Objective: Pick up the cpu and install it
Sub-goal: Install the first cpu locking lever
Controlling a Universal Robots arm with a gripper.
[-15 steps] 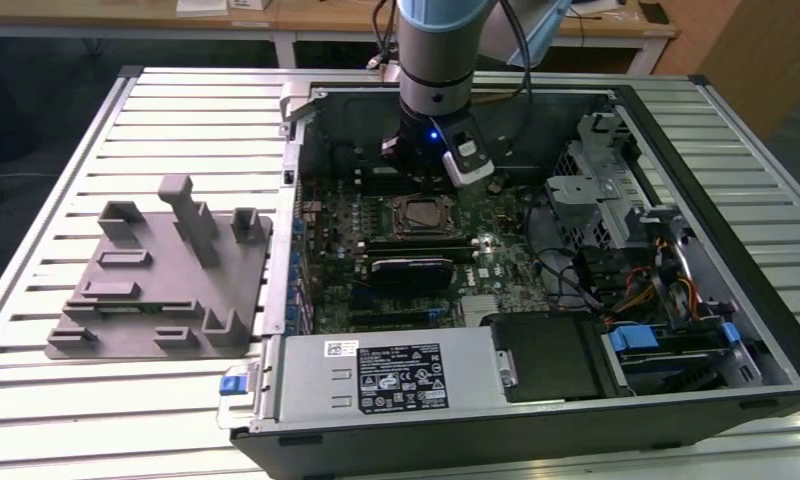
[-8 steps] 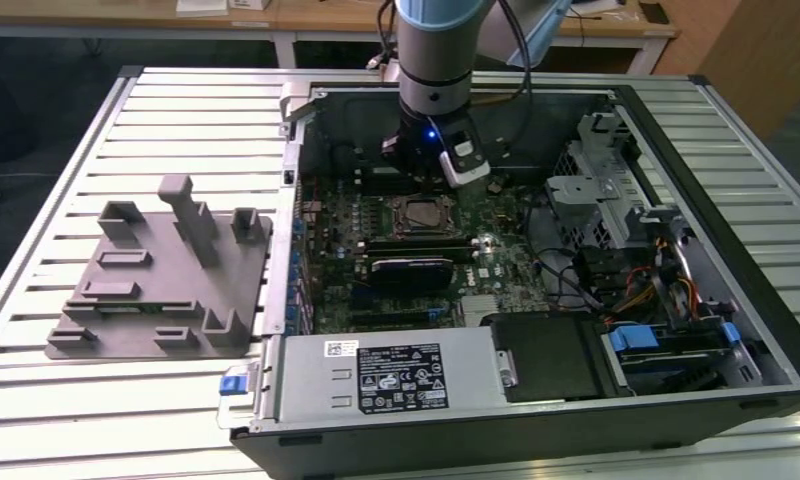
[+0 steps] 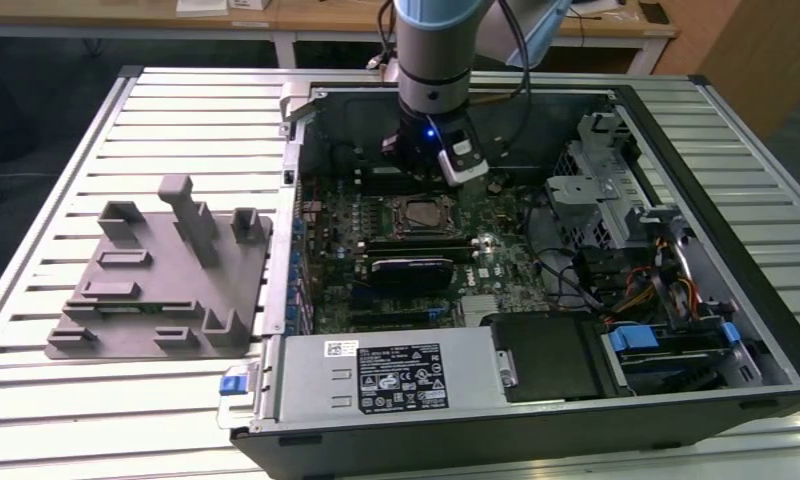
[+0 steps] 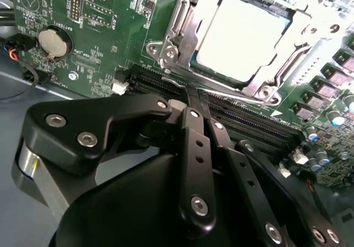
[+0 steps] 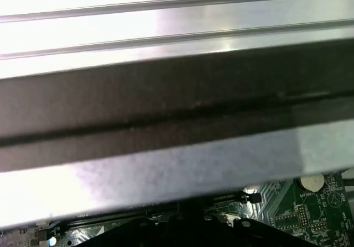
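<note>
Silvery square cpu [image 4: 239, 37] sits in its metal-framed socket; black end effector [image 4: 188, 106] shut and empty.

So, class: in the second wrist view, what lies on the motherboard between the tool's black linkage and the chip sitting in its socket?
In the second wrist view, long black memory slots run across the green board between the tool and the chip, with the socket's metal frame edging the chip.

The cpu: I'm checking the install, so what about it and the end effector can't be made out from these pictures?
- Cpu, second wrist view: glare washes out its top; whether it sits fully flat is unclear.
- Socket, exterior view: too small to tell the chip from its frame.
- End effector, second wrist view: nothing in doubt about its grip; the tips meet, with nothing between them.
- Motherboard, first wrist view: mostly blocked by the case wall.
</note>
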